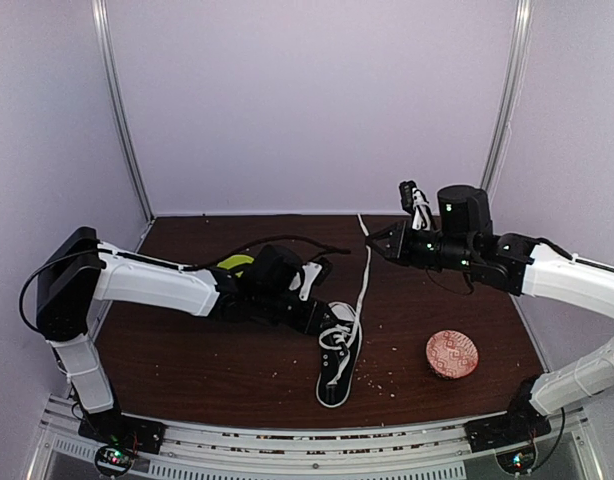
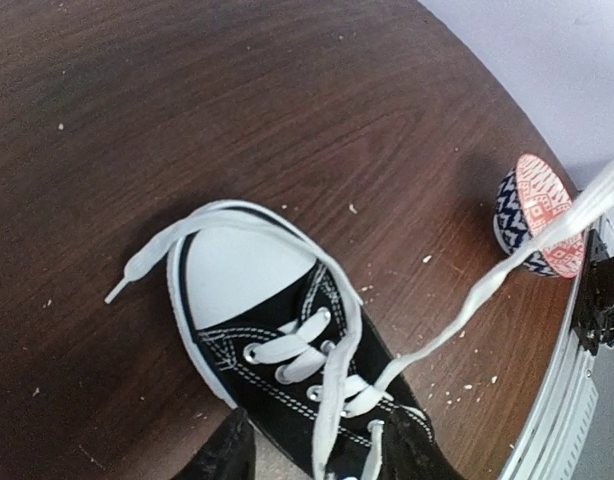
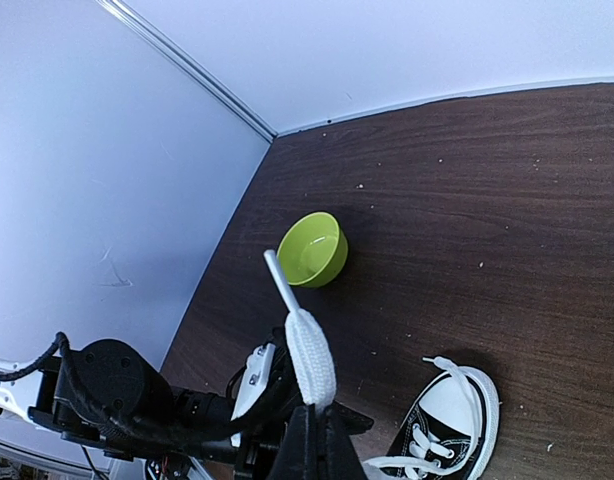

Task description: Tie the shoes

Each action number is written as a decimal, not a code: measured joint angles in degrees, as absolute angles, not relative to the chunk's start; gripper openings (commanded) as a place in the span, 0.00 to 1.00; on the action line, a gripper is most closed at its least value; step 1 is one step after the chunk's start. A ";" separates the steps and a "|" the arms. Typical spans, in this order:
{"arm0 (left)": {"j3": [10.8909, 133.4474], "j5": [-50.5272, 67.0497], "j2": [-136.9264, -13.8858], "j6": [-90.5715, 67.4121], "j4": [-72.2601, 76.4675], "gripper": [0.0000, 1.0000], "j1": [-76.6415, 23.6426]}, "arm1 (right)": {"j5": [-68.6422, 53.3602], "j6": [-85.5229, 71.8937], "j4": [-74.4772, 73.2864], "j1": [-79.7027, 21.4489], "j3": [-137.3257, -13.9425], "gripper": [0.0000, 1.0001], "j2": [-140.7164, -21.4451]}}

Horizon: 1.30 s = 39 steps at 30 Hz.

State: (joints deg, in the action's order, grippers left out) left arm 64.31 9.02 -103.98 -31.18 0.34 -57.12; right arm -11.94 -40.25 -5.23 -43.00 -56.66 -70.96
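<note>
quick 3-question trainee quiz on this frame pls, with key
1. True or false: the right gripper is shut on a white lace of the sneaker.
2. The other lace end is: A) curved round the toe cap, B) knotted in a bow, C) tucked inside the sneaker.
3. How many bowls stand on the table?
Key: 1 true. 2 A. 3 two: green bowl, patterned bowl.

Robotics lab test booth, plain pale wall panels (image 1: 307, 100) behind and beside the left arm (image 1: 152, 280) and right arm (image 1: 572, 275), aluminium corner posts (image 1: 122, 110), dark wood-grain table (image 1: 207, 370) beneath them, slotted metal rail (image 1: 317, 440) carrying their bases.
</note>
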 measured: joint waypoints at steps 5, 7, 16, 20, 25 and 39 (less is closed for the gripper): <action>64.16 9.21 -103.94 -32.69 -1.83 0.45 -56.34 | -11.88 -40.47 -5.30 -43.00 -55.88 0.00 -70.96; 64.27 9.85 -104.09 -33.01 -2.02 0.44 -56.29 | -11.88 -40.49 -5.32 -43.00 -55.83 0.00 -70.96; 67.48 13.72 -107.81 -33.10 -4.91 0.41 -56.29 | -11.64 -40.45 -5.37 -43.00 -55.83 0.00 -70.96; 68.55 15.77 -109.01 -33.19 -5.32 0.35 -56.29 | -11.55 -40.45 -5.34 -43.00 -55.83 0.00 -70.96; 70.17 18.28 -110.28 -33.12 -6.24 0.31 -56.29 | -11.49 -40.40 -5.37 -43.00 -55.83 0.00 -70.96; 71.42 23.05 -111.96 -33.93 -5.13 0.00 -56.29 | -10.74 -40.29 -5.85 -43.00 -55.83 0.00 -70.30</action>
